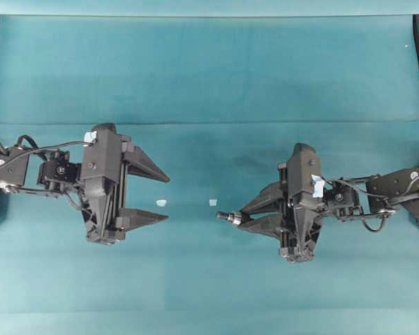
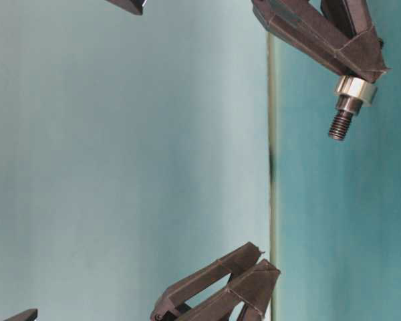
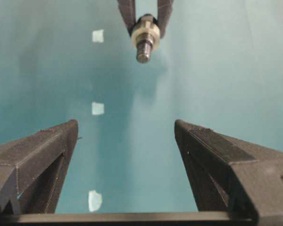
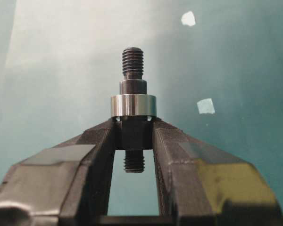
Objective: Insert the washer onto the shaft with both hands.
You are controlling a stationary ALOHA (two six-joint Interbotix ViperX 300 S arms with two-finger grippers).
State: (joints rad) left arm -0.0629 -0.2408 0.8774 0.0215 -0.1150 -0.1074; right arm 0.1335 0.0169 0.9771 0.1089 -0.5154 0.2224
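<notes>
Tabletop (image 1: 209, 77) under teal cloth carries two arms that face each other across its middle. One left claw (image 1: 153, 197) hangs near the left edge with its jaws spread wide and nothing between them. One right claw (image 4: 134, 134), nearer the right edge, is clamped narrow on one shaft (image 4: 133, 70), gripping its thicker mid-section so the threaded tip points toward the left claw. One washer (image 4: 133, 105) already sits on that shaft, resting against the fingertips, so the insertion looks done. Both parts are held clear above the cloth. Three small pale chips (image 3: 97, 108) lie in a row on the cloth between the arms.

Shaft and washer both look like stiff, smooth metal, small but dense, and likely slippery under hard plastic fingers. Best hold on the shaft seems to be the plain body below the washer, as now; the washer would be taken across its outer rim
</notes>
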